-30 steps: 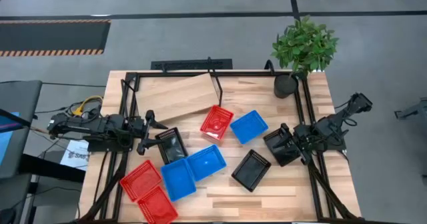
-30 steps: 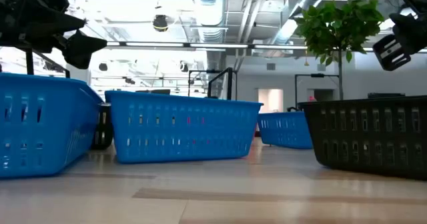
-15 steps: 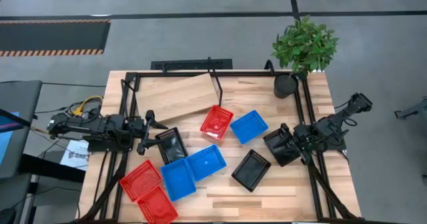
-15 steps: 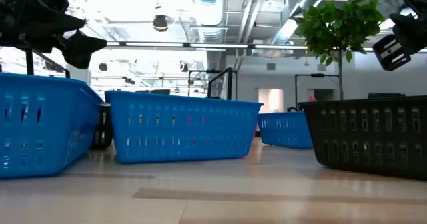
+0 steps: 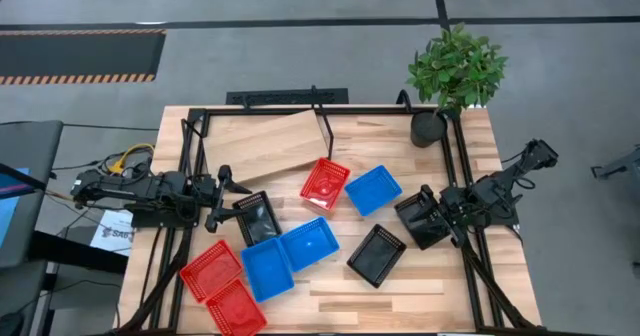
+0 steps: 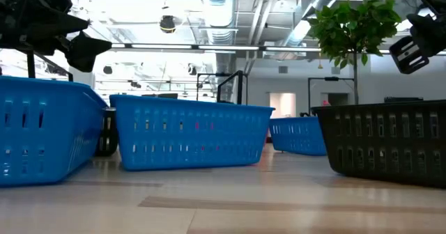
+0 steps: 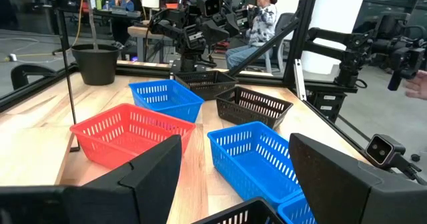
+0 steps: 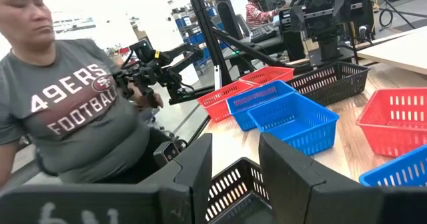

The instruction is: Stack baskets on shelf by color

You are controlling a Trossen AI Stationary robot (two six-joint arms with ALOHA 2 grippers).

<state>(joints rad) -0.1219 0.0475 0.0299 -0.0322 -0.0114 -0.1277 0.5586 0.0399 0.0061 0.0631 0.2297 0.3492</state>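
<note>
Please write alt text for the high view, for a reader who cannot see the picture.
Seen from above, nine baskets, three red, three blue and three black, lie scattered on a wooden table, and the tilted plywood shelf behind them holds none. The left tool waits open beside a black basket; the right tool hangs open over another.

The shelf (image 5: 268, 144) lies tilted at the table's (image 5: 420, 286) far left, with no basket on it. A red basket (image 5: 325, 184) sits just beside its near right corner, a blue basket (image 5: 373, 190) next to that. Two blue baskets (image 5: 288, 255) touch at the middle, two red baskets (image 5: 222, 287) at the near left. The left gripper (image 5: 224, 194) is beside a black basket (image 5: 256, 216); the right gripper (image 5: 432, 214) is over another black basket (image 5: 419, 219). A third black basket (image 5: 376, 255) lies between. A potted plant (image 5: 452, 76) stands far right
</note>
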